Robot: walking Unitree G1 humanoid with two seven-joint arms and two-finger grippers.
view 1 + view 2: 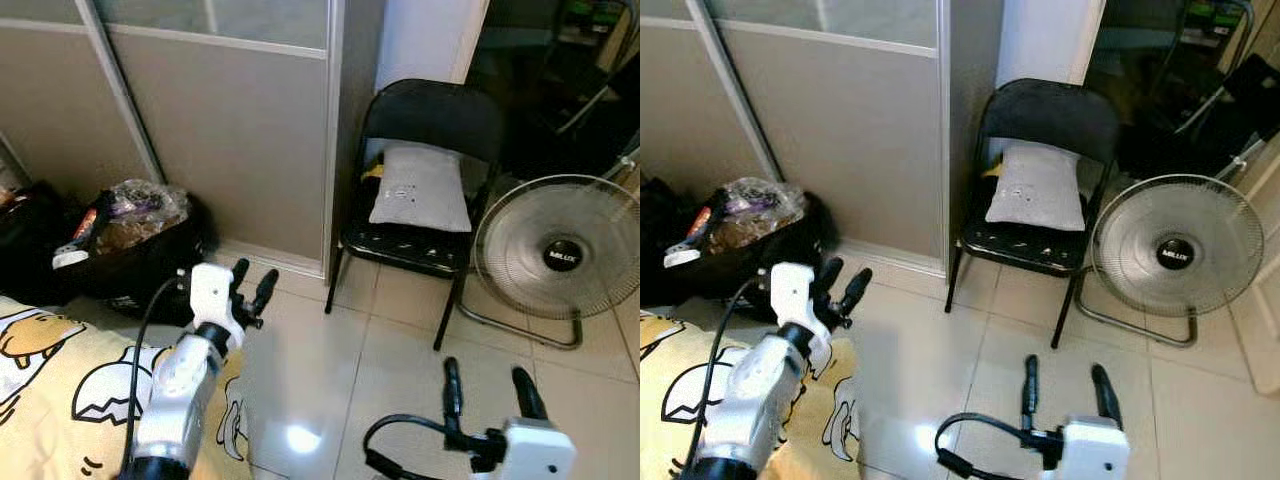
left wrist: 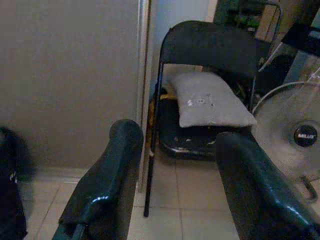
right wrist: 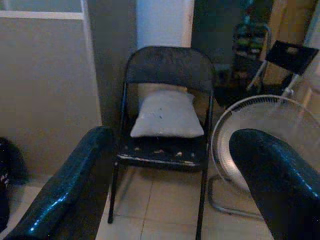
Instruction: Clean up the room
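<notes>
Both black-fingered grippers, left gripper (image 1: 252, 283) and right gripper (image 1: 487, 388), are open (holding nothing) and might bump the black metal folding chair (image 1: 428, 120) reaching for its soft grey pillow (image 1: 421, 189)

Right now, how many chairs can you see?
2. A black folding chair with a grey pillow stands against the wall beside the fan; another folded chair leans farther back. More may be hidden.

In the upper middle of my head view I see a chair (image 1: 420, 190) against the wall, a pillow (image 1: 421, 188) propped on its seat. The fan (image 1: 560, 250) stands just right of it on the floor. At far left a bag (image 1: 120, 245) sits before the sliding door (image 1: 230, 120), with the blanket (image 1: 60, 400) in the lower left corner.
</notes>
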